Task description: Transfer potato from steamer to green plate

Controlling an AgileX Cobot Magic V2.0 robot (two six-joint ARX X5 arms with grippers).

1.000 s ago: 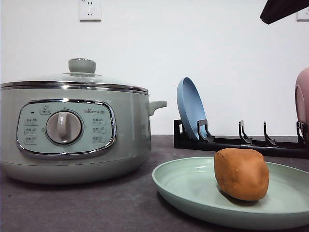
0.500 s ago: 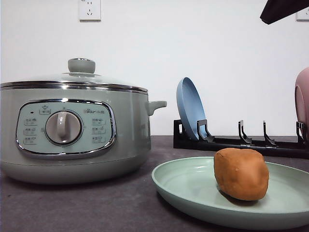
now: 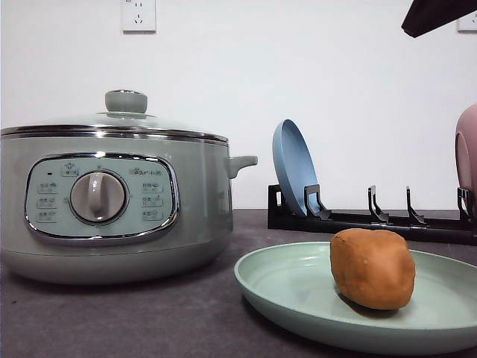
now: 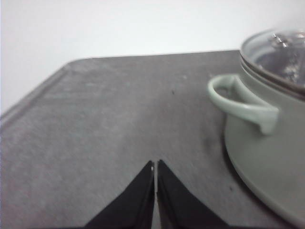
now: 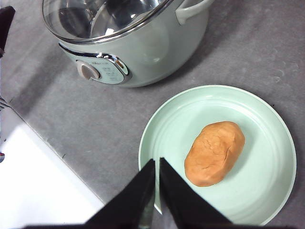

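Note:
The orange-brown potato [image 3: 373, 268] [image 5: 214, 153] lies on the pale green plate [image 3: 287, 287] [image 5: 267, 143], right of the steamer [image 3: 112, 201] [image 5: 138, 43]. The steamer's glass lid [image 3: 125, 112] is on. My right gripper [image 5: 157, 162] hangs shut and empty high above the plate's near rim, beside the potato; a dark part of that arm [image 3: 436, 15] shows at the front view's top right. My left gripper [image 4: 155, 164] is shut and empty over bare table, beside the steamer's side handle [image 4: 238, 102].
A black dish rack [image 3: 373, 220] stands behind the plate, holding an upright blue plate [image 3: 294, 168] and a pink plate [image 3: 468, 149] at the far right. The grey table's edge [image 5: 57, 152] runs near the steamer's front.

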